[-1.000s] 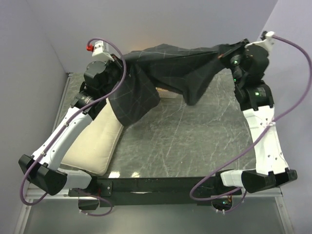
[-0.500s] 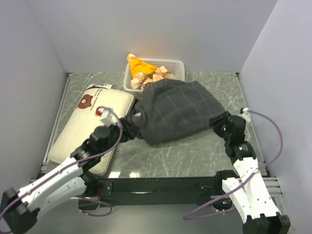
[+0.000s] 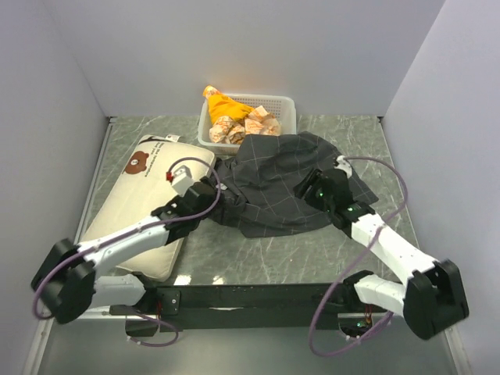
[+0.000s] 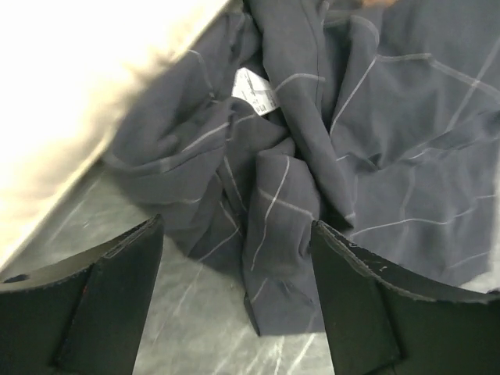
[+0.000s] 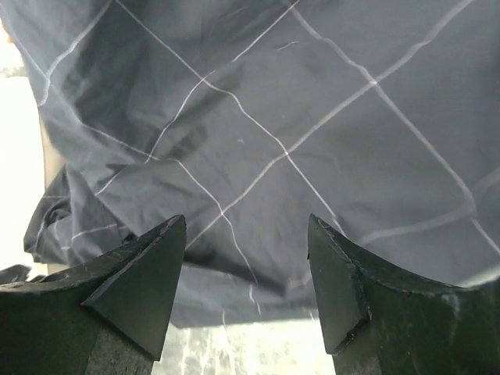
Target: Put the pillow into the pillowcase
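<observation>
The cream pillow [image 3: 129, 215] with a brown bear face lies flat along the table's left side; its edge shows in the left wrist view [image 4: 70, 94]. The dark checked pillowcase [image 3: 273, 183] lies crumpled in the middle, its left edge against the pillow. My left gripper [image 3: 208, 191] is open at that left edge, with a bunched fold of the pillowcase [image 4: 281, 211] lying below and ahead of its fingers [image 4: 109, 289] and a white label [image 4: 254, 87] beyond. My right gripper [image 3: 314, 189] is open low over the case's right part, and checked pillowcase cloth [image 5: 266, 117] lies ahead of the right gripper [image 5: 246, 242].
A white mesh basket [image 3: 286, 102] with orange-and-white cloth bundles [image 3: 233, 117] stands at the back, just behind the pillowcase. Grey walls close in the left, back and right. Bare marble table [image 3: 273, 254] shows in front of the case.
A second ago both grippers held the pillowcase up at the back. They have let go; the case now lies on the table and both arms have come down beside it.
</observation>
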